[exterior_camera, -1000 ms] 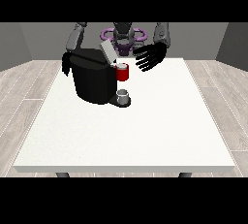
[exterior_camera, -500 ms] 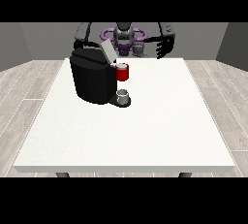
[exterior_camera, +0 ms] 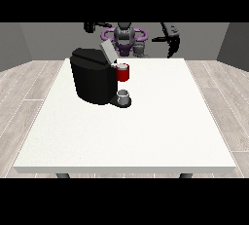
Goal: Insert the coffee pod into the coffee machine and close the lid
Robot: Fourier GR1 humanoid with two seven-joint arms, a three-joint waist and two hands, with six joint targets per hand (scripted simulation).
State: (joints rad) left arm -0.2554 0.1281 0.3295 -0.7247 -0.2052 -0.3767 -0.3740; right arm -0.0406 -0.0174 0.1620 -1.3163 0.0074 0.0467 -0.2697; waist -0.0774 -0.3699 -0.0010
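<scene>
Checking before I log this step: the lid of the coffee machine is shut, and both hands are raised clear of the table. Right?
Not quite. The front view shows the lid tilted up, open, on the coffee machine. Both hands are indeed raised clear of the table.

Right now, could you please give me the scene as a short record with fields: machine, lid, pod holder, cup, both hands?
coffee machine: black, standing on the white table, at the view's left of centre
lid: grey flap, tilted up, not closed
pod holder: red part at the machine's front, above the cup
cup: small grey cup on the machine's base
hand at the view's right: raised, away from the machine, holds nothing
hand at the view's left: raised above the machine, fingers unclear
</scene>
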